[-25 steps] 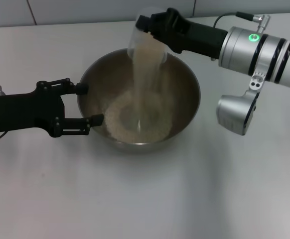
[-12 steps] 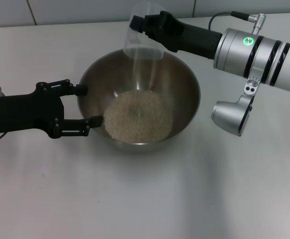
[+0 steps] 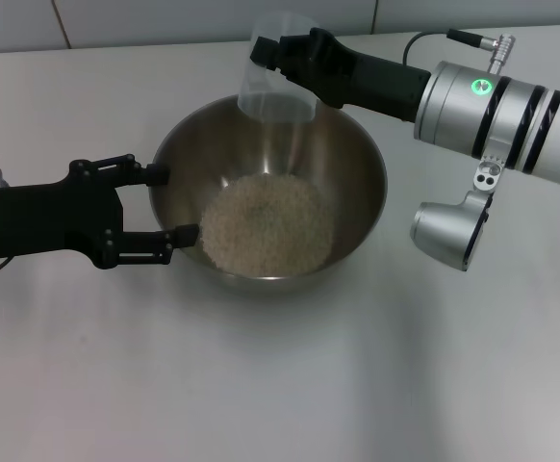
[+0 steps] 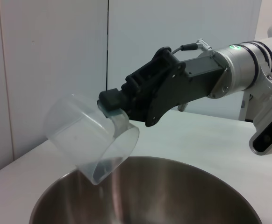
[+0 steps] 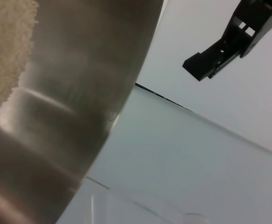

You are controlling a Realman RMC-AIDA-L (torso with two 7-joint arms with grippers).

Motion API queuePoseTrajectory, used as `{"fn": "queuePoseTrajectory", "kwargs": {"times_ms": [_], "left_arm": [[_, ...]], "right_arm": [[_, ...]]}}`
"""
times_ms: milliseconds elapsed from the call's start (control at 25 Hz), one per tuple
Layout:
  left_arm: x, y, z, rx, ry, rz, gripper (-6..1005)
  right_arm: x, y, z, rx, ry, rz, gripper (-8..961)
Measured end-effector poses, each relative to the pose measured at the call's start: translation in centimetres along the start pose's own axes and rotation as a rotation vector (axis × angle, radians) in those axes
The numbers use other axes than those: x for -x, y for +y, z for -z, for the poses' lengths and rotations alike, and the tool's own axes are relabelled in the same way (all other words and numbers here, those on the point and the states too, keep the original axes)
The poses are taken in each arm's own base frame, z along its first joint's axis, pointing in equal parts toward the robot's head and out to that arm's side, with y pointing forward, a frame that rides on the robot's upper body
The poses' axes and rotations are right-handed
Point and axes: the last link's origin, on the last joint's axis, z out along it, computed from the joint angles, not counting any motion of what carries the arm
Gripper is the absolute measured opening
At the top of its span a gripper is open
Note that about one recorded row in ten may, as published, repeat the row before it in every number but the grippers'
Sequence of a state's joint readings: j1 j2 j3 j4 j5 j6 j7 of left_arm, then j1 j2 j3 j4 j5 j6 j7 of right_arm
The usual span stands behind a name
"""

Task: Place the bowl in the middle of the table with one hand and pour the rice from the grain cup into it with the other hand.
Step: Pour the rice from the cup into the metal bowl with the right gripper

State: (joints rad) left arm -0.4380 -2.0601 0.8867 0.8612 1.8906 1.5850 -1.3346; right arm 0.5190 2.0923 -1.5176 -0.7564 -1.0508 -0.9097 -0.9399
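The steel bowl (image 3: 362, 144) stands mid-table with a mound of rice (image 3: 266, 223) in its bottom. Above its far rim the clear grain cup (image 3: 278, 82) hangs tipped mouth-down and looks empty, with my right gripper (image 3: 270, 48) shut on its wall. The left wrist view shows the same cup (image 4: 87, 133), the right gripper (image 4: 112, 101) and the bowl (image 4: 173, 186) below. My left gripper (image 3: 172, 202) is open at the bowl's left side, its fingers spread beside the outer wall. The right wrist view shows the bowl's wall (image 5: 70, 93), some rice (image 5: 7, 46) and a left finger (image 5: 220, 46).
The white table (image 3: 290, 385) stretches around the bowl, with a tiled wall along its far edge. My right arm's silver forearm (image 3: 492, 106) reaches over the table's right side, above and to the right of the bowl.
The stream of rice from the cup has stopped and the cup has emptied. The mound in the bowl has grown. The right gripper has shifted the cup slightly sideways. The left gripper has not moved.
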Motion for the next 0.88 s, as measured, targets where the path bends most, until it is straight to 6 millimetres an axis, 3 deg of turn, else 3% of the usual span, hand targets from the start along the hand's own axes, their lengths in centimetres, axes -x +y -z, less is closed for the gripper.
{"fn": "queuePoseTrajectory", "kwargs": {"times_ms": [360,600,880], "left_arm": [[-0.1,0.0,0.0,0.002,0.002,-0.002,859],[-0.2,0.0,-0.1,0.004,0.004,-0.003,859],[-0.4,0.1,-0.1,0.011,0.007,-0.009,859]], "right_arm": [[-0.6,-2.2,1.1,-0.143,0.043,-0.387,6],[-1.9,-1.7,2.4,-0.196,0.119,-0.672,6],[-4.5,0.1,5.9,-0.263,0.228,-1.1,6]]}}
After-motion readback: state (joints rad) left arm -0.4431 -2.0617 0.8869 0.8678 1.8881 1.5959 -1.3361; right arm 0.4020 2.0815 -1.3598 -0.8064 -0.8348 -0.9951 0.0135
